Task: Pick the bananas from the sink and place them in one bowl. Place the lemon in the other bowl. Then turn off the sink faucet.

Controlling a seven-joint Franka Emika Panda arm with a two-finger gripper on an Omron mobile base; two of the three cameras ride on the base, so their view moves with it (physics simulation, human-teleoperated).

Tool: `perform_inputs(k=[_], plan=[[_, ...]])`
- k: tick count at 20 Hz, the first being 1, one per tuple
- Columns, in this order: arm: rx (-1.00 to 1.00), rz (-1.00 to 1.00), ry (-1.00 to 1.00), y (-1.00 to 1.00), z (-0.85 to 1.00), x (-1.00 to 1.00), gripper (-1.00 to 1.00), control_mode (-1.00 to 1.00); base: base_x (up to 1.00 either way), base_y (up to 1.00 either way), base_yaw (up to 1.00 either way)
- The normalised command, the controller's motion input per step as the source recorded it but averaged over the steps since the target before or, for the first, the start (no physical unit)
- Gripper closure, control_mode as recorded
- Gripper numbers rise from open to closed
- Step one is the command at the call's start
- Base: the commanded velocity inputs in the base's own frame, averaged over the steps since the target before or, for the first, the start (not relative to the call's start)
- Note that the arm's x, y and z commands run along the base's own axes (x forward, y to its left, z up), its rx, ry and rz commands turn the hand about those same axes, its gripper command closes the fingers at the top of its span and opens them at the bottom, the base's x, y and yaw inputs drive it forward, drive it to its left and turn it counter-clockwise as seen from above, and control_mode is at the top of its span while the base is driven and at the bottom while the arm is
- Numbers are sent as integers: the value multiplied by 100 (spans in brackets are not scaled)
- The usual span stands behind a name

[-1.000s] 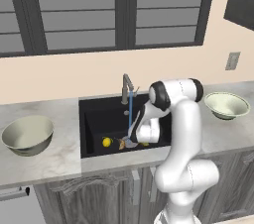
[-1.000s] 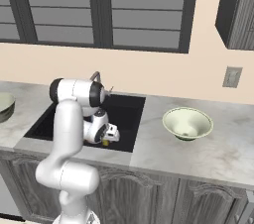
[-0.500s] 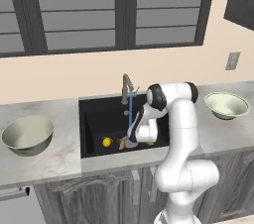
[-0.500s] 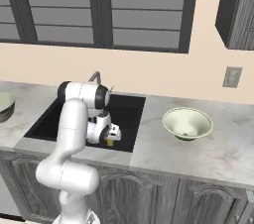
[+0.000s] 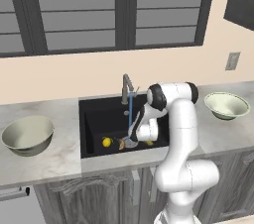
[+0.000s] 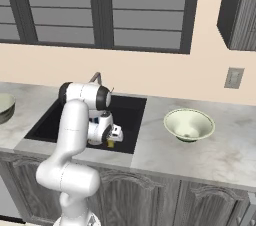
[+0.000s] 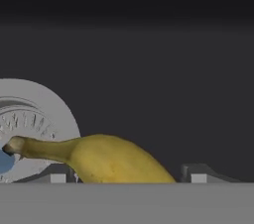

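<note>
In the hand view one yellow-brown banana [image 7: 111,162] lies on the black sink floor between my gripper's [image 7: 128,178] two fingertips, which stand close on either side of it with small gaps. Its stem reaches over the silver drain [image 7: 34,119]. My gripper [image 5: 147,140] is low inside the sink [image 5: 99,119], right of the running blue water stream [image 5: 130,111] from the faucet [image 5: 126,85]. A second banana [image 5: 121,143] and the lemon [image 5: 106,141] lie left of the stream. The grey-beige bowl [image 5: 27,135] sits on the left counter, the pale green-tinged bowl [image 5: 226,104] on the right.
The marble counter [image 5: 54,156] runs along both sides of the sink. A window and wall stand behind the faucet. From the right base view the pale bowl [image 6: 189,124] sits well right of the sink [image 6: 55,120], with the arm bent down over the basin's front edge.
The hand has shifted slightly in the basin. The banana at the gripper has shifted slightly to the right; the other fruit and the bowls have not moved.
</note>
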Motion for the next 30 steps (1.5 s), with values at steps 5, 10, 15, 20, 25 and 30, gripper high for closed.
perform_inputs(k=[5,10,15,20,25,30], plan=[[0,0,0,2,0,0,100,-100,0,0,0],[0,0,-1,0,37,0,100,-100,0,0,0],[0,0,-1,0,57,0,100,-100,0,0,0],[0,0,-3,0,56,2,100,-100,0,0,0],[0,0,-4,0,61,0,100,-100,0,0,0],[0,0,-1,-8,55,0,100,-100,0,0,0]])
